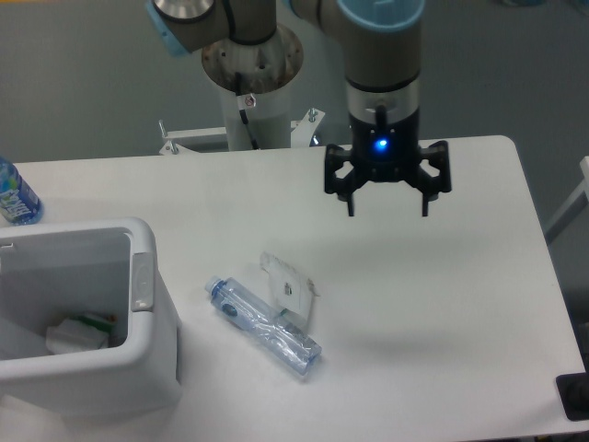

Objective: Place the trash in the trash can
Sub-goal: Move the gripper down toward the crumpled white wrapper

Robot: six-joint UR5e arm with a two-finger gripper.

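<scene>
A crushed clear plastic bottle (pixel 263 325) with a blue cap lies on the white table, a little left of centre. Touching its upper right side is a small crumpled clear-white wrapper (pixel 289 286). The white trash can (pixel 147 304) stands at the left front, its grey handle tab facing the bottle; some white and green trash lies inside. My gripper (pixel 387 208) hangs open and empty above the table, up and to the right of the wrapper, well apart from both pieces.
An upright bottle with a blue label (pixel 16 195) stands at the table's far left edge, behind the trash can. The arm's base column (pixel 250 83) rises behind the table's rear edge. A dark object (pixel 574 398) sits at the front right corner.
</scene>
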